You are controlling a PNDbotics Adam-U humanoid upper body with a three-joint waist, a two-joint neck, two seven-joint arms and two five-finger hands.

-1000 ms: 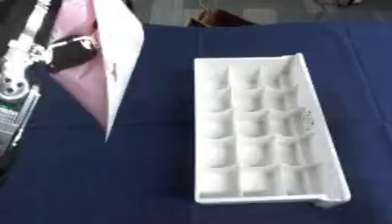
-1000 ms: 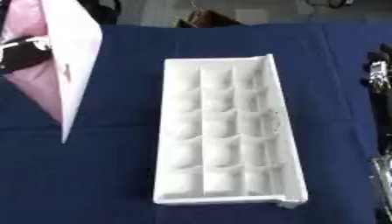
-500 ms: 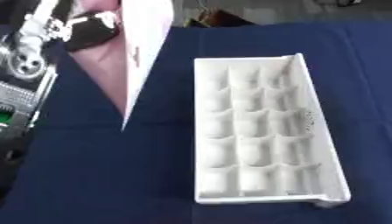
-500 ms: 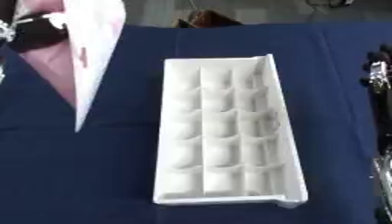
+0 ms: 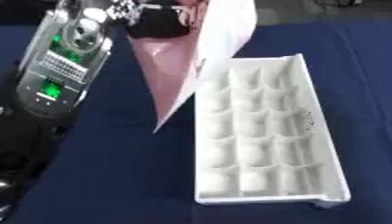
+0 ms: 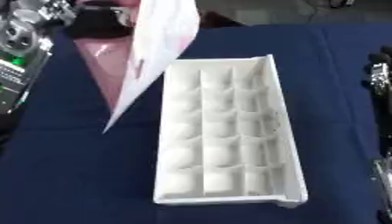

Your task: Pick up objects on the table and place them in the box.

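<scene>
Left eye view: the left hand [image 5: 157, 19] pinches the top of a pink-and-white bag [image 5: 201, 57], hanging tilted beside the white box [image 5: 264, 131] on the blue bench [image 5: 107, 175].
Right hand [image 6: 380, 72]: at the right edge, fingers cannot be told.
Risk: the bag's low corner may catch the box rim and land outside.

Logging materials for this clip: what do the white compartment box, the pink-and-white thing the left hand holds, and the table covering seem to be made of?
The white box looks like moulded plastic: smooth, faintly glossy, with rigid thin dividers. The pink-and-white item in the left hand seems a thin flat sheet or pouch, paper or plastic film; its sharp corner and flat faces suggest stiffness. The table cover looks like matte navy cloth, without glare.
</scene>
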